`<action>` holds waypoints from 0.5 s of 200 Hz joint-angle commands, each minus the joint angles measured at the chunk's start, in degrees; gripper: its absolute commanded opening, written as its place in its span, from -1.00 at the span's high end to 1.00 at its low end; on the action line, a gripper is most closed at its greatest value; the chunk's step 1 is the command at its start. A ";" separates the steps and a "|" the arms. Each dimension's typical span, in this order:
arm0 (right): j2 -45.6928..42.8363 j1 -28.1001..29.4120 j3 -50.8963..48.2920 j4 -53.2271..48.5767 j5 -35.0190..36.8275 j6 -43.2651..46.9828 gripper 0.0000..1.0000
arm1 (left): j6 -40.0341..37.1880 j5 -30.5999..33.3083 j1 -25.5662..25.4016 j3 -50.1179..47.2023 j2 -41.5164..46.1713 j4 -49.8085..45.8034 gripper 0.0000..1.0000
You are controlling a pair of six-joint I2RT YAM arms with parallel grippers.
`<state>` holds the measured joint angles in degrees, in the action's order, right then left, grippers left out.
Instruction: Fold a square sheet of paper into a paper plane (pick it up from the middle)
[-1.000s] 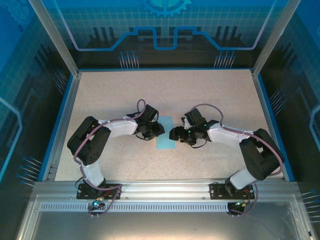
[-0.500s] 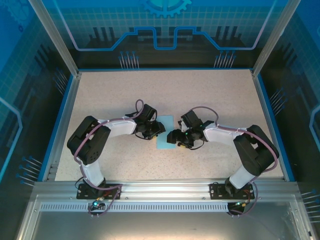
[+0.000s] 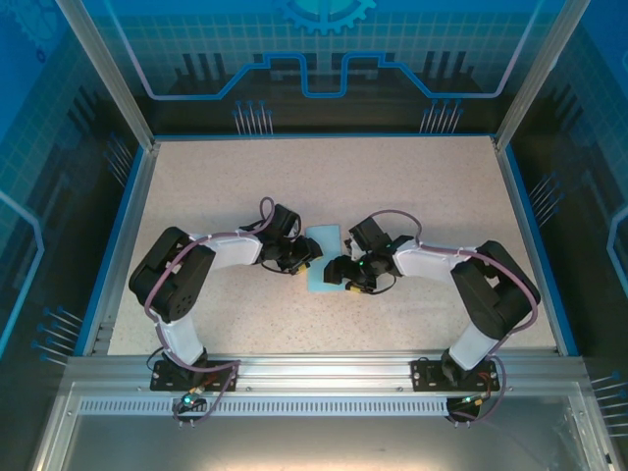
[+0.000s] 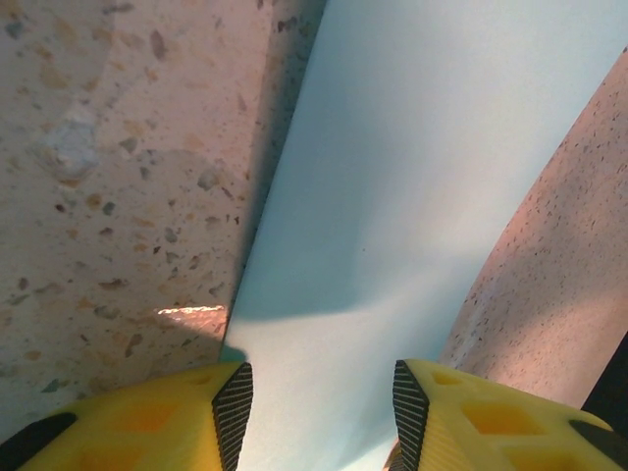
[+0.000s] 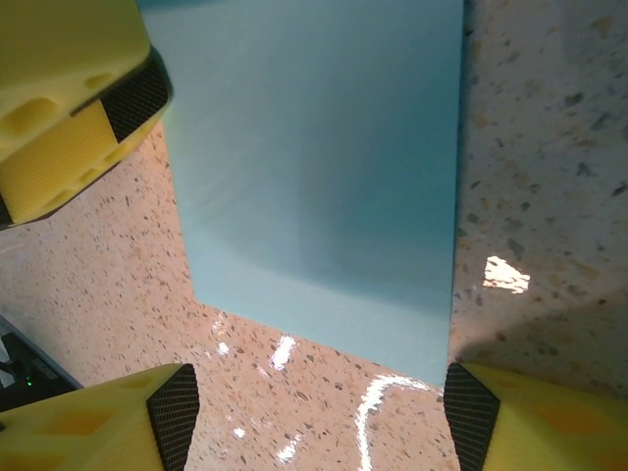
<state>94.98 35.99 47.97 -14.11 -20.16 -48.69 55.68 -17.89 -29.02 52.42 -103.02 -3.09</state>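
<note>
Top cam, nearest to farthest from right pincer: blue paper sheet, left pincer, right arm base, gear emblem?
From the right pincer:
1. the thin light-blue square paper sheet, directly beneath it.
2. the left pincer, across the sheet.
3. the right arm's black base, near edge.
4. the blue gear emblem, back panel.
</note>
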 commanded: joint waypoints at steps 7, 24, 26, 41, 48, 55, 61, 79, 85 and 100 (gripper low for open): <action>1.84 1.25 2.09 -2.15 -0.27 -0.56 -0.40 | 1.14 2.51 0.67 -3.03 -1.78 -3.50 0.04; 2.59 1.43 2.11 -2.15 -0.29 -0.54 -0.39 | 1.14 2.40 0.63 -3.29 -1.94 -3.39 0.04; 2.73 1.51 2.06 -2.13 -0.27 -0.53 -0.39 | 1.11 2.42 0.63 -3.34 -1.92 -3.41 0.04; 3.43 1.72 4.35 -2.24 -0.10 -0.54 -0.38 | 1.14 2.43 0.68 -3.58 -2.00 -3.21 0.04; 3.77 1.67 4.73 -2.24 -0.04 -0.53 -0.38 | 1.10 2.42 0.68 -3.69 -1.97 -3.15 0.04; 4.02 1.72 5.08 -2.24 -0.05 -0.61 -0.38 | 1.10 2.42 0.63 -3.87 -1.92 -3.07 0.04; 4.37 1.72 5.39 -2.32 0.00 -0.57 -0.37 | 1.06 2.42 0.68 -3.98 -1.92 -3.09 0.05; 4.67 1.77 6.16 -2.56 0.49 -0.54 -0.36 | 1.01 2.47 0.70 -4.25 -1.83 -2.88 0.05; 4.69 1.80 6.55 -2.80 0.85 -0.50 -0.36 | 1.01 2.45 0.64 -4.30 -1.87 -2.85 0.05; 4.40 1.83 6.75 -2.57 1.05 -0.39 -0.36 | 1.05 2.42 0.63 -4.52 -1.77 -2.78 0.05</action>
<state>98.70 36.82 52.88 -17.04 -19.84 -48.90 56.69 -17.91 -28.97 51.05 -102.65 -1.02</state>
